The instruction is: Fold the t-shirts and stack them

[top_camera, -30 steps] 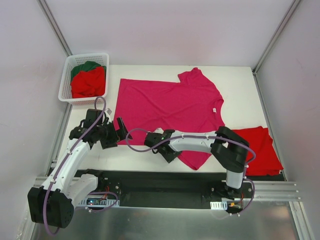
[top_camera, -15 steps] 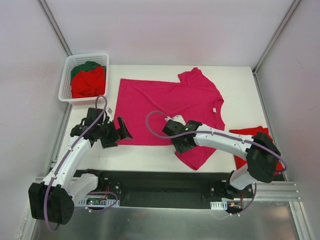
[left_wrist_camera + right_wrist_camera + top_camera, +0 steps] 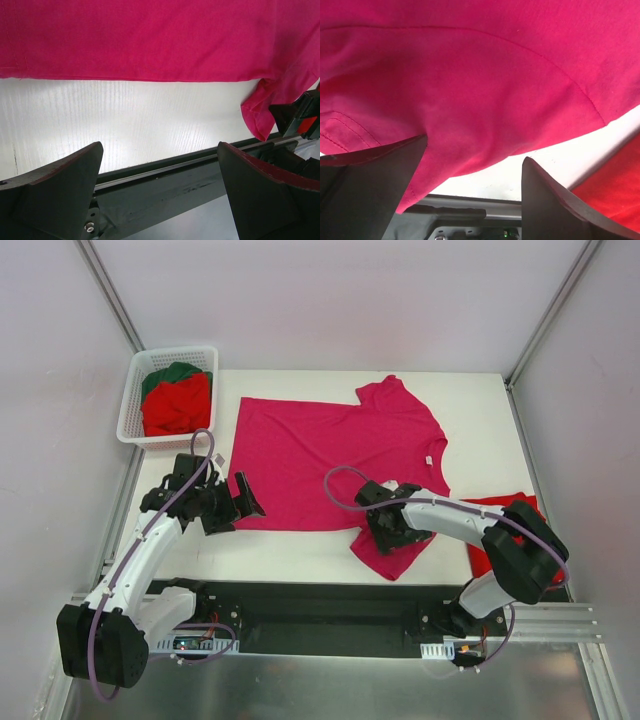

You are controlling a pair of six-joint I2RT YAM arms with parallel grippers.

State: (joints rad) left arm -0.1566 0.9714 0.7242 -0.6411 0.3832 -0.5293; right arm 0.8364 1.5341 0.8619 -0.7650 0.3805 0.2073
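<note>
Magenta t-shirt (image 3: 320, 445) spread flat on white surface (image 3: 480, 410), collar to the right, near sleeve (image 3: 388, 558) close to the front edge. Right jaws parted wide over that sleeve, gripping nothing. Left jaws fully apart and empty, just beside the near hem corner. Best to pinch hem and sleeve edges low, then lift both evenly for a straight fold. Bare strip along the front; folded red t-shirt (image 3: 520, 505) at right, basket (image 3: 127, 415) far left.

Bright, even overhead light fills the top view; shadows are faint and soft. The white table (image 3: 125, 125) glares in the left wrist view, and the right wrist view's dark fingers (image 3: 365, 190) look soft
</note>
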